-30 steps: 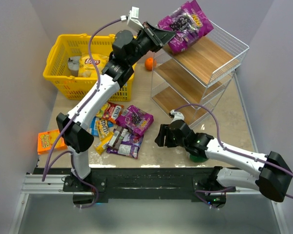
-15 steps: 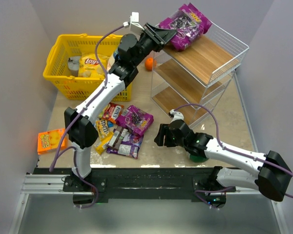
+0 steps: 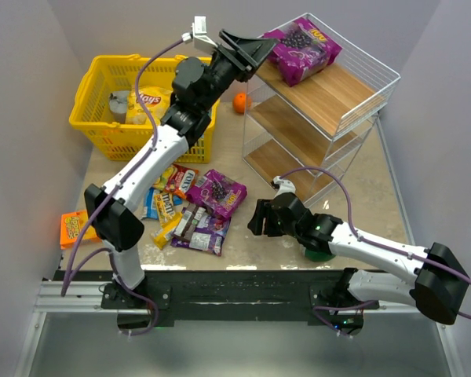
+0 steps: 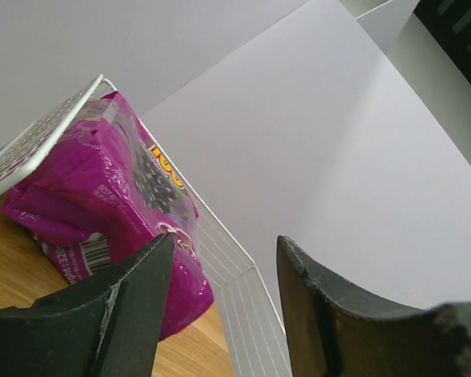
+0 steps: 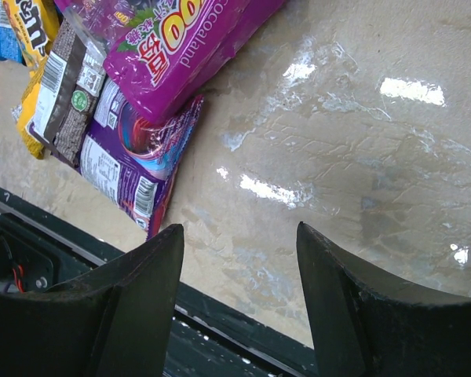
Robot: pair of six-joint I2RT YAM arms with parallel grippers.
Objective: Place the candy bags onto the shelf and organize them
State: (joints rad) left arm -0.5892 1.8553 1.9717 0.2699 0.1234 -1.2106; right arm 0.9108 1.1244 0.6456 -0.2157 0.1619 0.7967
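Closest in, the right fingers (image 3: 257,219) hang low over the bench (image 3: 388,188), spread wide with nothing between them. Just off to their left lies the heap of small candy bags (image 3: 177,208), with a big purple bag (image 3: 217,193) on top. Farther off and high up, the left fingers (image 3: 261,52) are partly open and hold nothing. The other big purple bag (image 3: 301,47) lies right in front of their tips, on the top board of the shelf (image 3: 341,90), close to the wire edge (whether a tip touches it I cannot tell). The step looks like setting this bag down and backing off. To do it well, the left fingers should pull straight back from the bag, so no tip snags the slippery wrap and drags it along. The board is level, so the bag should not slide; it is best left flat against the wire. The bench is pale and shiny, with bright glare under the right fingers. A yellow basket (image 3: 102,118) sits lower, to the left of the left fingers, and plain grey walls stand close all round.
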